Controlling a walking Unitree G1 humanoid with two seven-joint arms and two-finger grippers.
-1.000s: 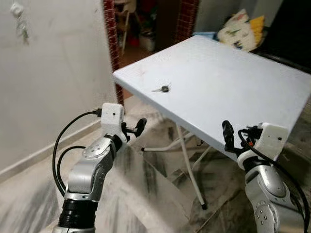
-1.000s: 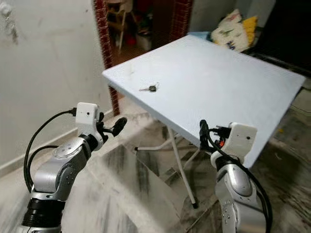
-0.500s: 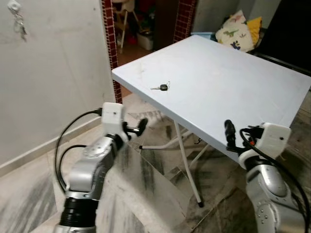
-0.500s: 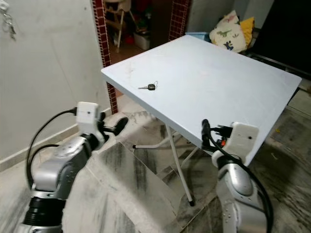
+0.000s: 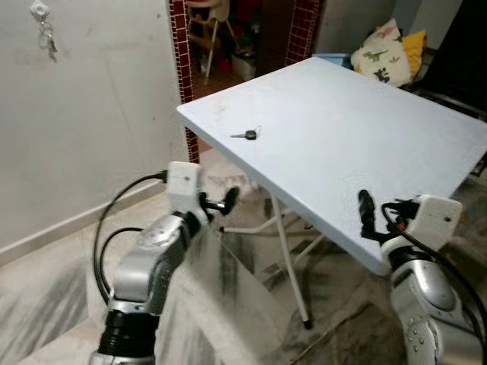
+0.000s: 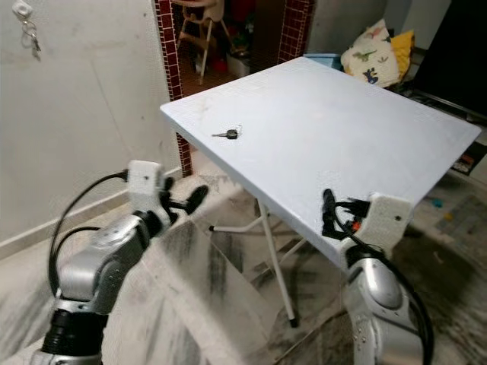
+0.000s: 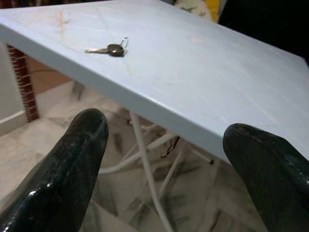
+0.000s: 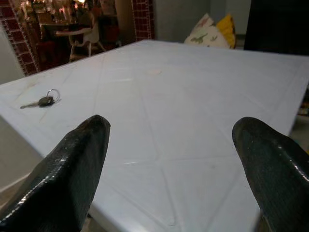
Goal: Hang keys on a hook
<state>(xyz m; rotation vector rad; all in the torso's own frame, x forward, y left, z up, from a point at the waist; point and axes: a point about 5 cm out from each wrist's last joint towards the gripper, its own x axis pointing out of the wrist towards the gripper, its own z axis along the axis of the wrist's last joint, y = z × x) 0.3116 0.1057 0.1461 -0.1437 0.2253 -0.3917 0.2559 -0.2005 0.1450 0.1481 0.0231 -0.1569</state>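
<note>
A single key with a ring (image 5: 246, 134) lies near the left corner of the white folding table (image 5: 358, 129). High on the grey wall to the left is a small white hook (image 5: 39, 9) with something key-like dangling from it. My left gripper (image 5: 221, 204) is open, a little higher than the table's edge and short of that corner; its wrist view looks over at the key (image 7: 108, 49). My right gripper (image 5: 366, 217) is open at the table's near edge, above the top, and the key (image 8: 41, 102) lies far off across the surface.
The table's thin metal legs (image 5: 289, 258) cross under it between my arms. A red brick doorway pillar (image 5: 179, 46) stands behind the table, with a high chair (image 5: 204, 23) beyond. Patterned cushions (image 5: 392, 49) lie at the back right. Marble floor runs along the wall.
The whole picture has shifted as the camera moved: the hook and table sit further right in view. Both arms have moved a little, and the key lies where it was.
</note>
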